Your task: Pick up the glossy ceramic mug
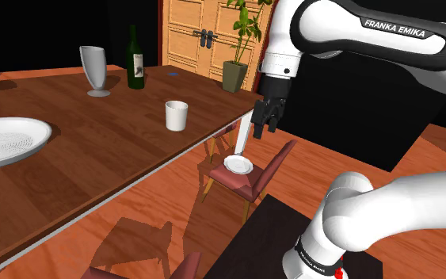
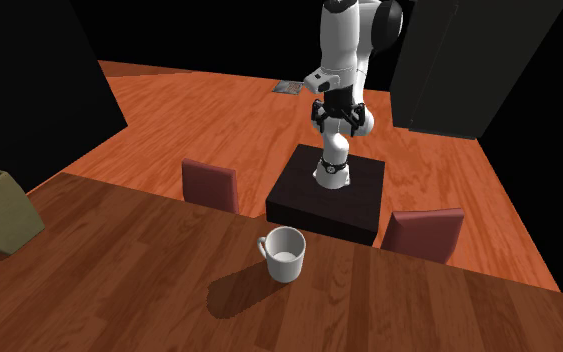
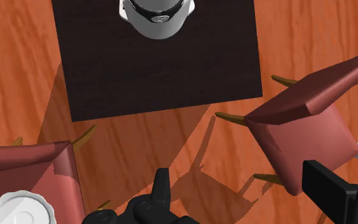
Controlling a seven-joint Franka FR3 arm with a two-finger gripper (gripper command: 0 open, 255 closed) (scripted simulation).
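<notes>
Mug (image 1: pixel 177 116) is seen upright on the wooden bench (image 1: pixel 94 158) near its edge, with its long axis vertical and mouth up. In the second exterior view the handle is turned to that view's left. It is rendered plain white and empty. Claw (image 1: pixel 265 129) is held with fingers apart, off the bench edge above a red chair (image 1: pixel 249 182), well apart from the mug.

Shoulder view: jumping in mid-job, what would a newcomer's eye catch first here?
The white mug stands alone near the edge of the brown wooden table. The black gripper hangs open off that edge, toward the shoulder view's right of the mug. Below the gripper, a small white plate lies on the seat of a dark red chair.
</notes>
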